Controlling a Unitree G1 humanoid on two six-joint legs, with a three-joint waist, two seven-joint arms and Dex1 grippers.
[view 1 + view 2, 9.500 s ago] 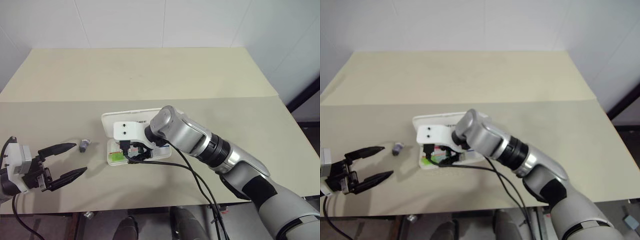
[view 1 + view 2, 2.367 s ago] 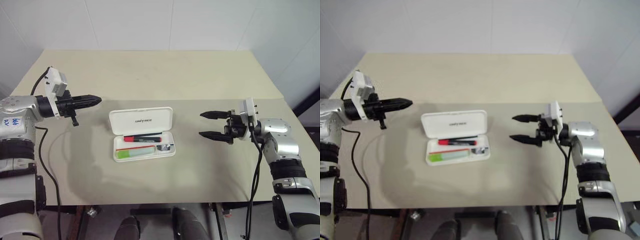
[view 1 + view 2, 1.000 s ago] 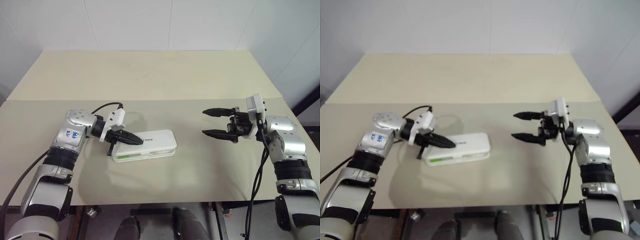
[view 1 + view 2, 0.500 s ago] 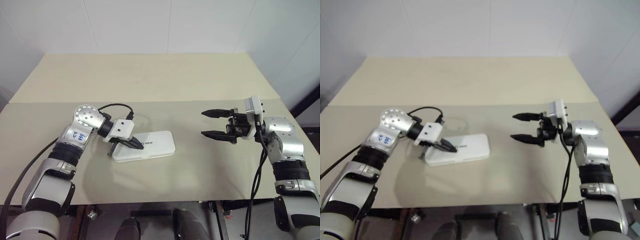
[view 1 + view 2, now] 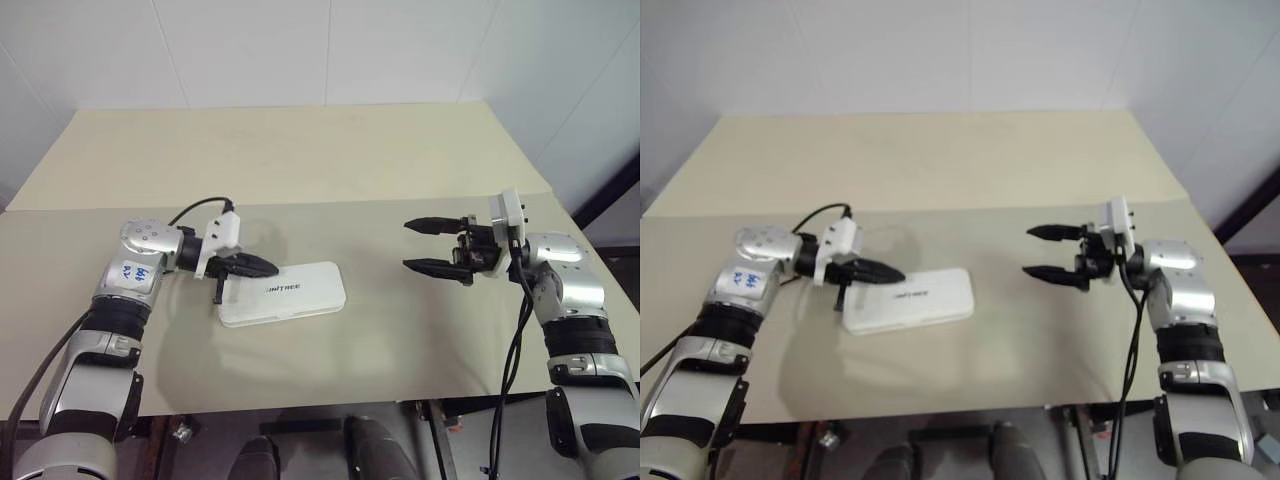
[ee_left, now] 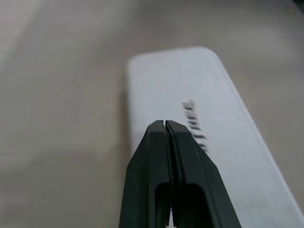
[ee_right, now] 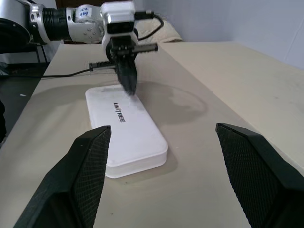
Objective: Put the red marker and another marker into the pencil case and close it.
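Observation:
The pencil case (image 5: 290, 293) lies flat on the table with its white lid down, dark lettering facing up (image 6: 195, 124). The red marker and any other marker are hidden. My left gripper (image 5: 272, 267) is shut with nothing between its fingers. It points along the lid from the case's left end (image 7: 129, 85), and whether the tip touches the lid I cannot tell. My right gripper (image 5: 406, 245) stands open and empty, well to the right of the case, its wide fingers (image 7: 90, 166) aimed at it.
The beige table (image 5: 330, 170) stretches far behind the case, with a seam (image 5: 330, 203) running across it. A black cable (image 5: 195, 208) loops from my left wrist. The table's front edge (image 5: 300, 405) lies well below the case.
The case's lid has gone fully down, hiding the green strip at its front. My left gripper has lifted and drawn back towards the case's left end. The right gripper has kept still.

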